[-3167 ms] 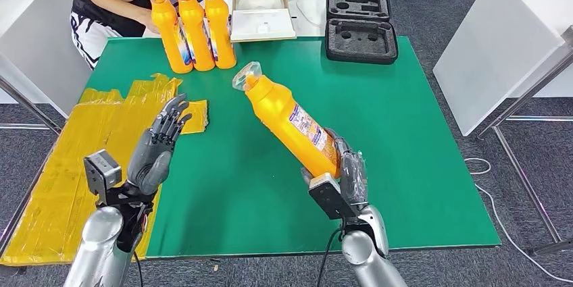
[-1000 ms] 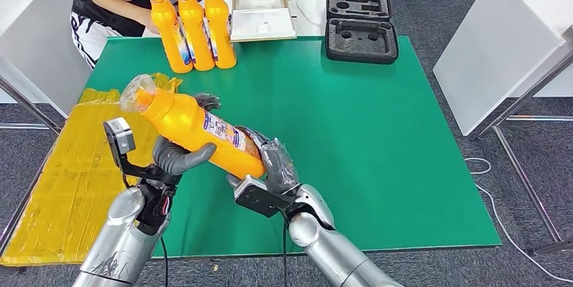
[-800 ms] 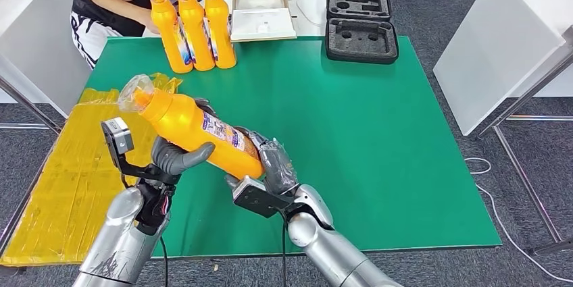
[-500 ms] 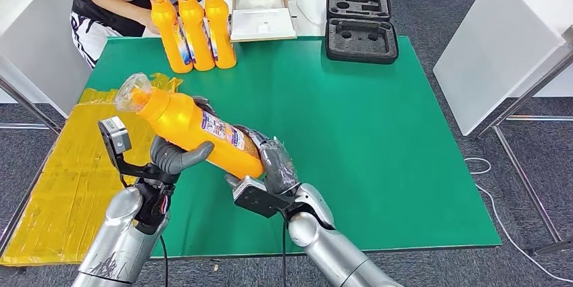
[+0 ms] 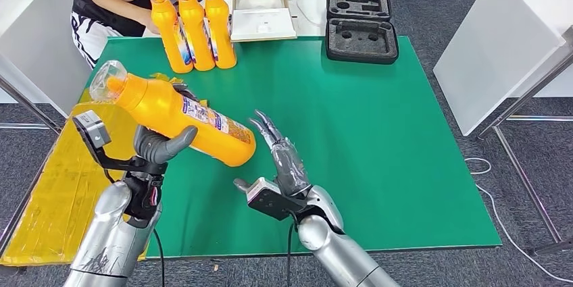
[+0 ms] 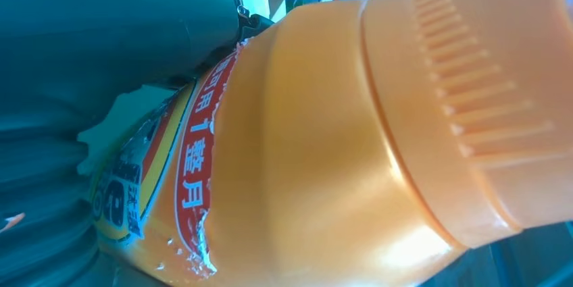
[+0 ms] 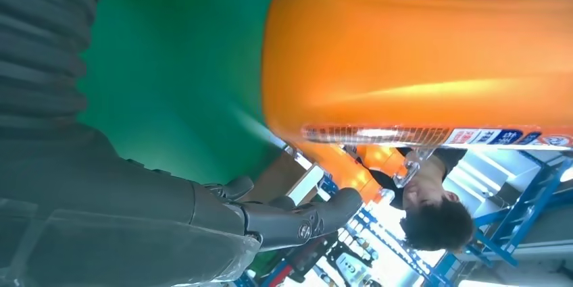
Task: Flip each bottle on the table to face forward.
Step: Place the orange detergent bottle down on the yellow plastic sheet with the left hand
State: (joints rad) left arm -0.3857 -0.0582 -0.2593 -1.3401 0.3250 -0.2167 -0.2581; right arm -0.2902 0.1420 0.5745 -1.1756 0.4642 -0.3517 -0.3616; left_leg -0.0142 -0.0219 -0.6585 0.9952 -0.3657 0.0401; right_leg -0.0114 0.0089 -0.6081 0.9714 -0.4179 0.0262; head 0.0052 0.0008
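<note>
— Orange bottle (image 5: 177,117), location?
— Off the green table (image 5: 405,138), tilted, cap up and away; left hand (image 5: 157,145) grips its body.
— Right hand (image 5: 280,159)?
— Beside the bottle's base, apart from it, fingers spread, holding nothing.

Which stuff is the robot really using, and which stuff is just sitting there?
For the job:
orange bottle held in the left robot hand
three orange bottles standing at the back
right robot hand, open

Just lying about:
black foam case
cardboard box
yellow sheet
</note>
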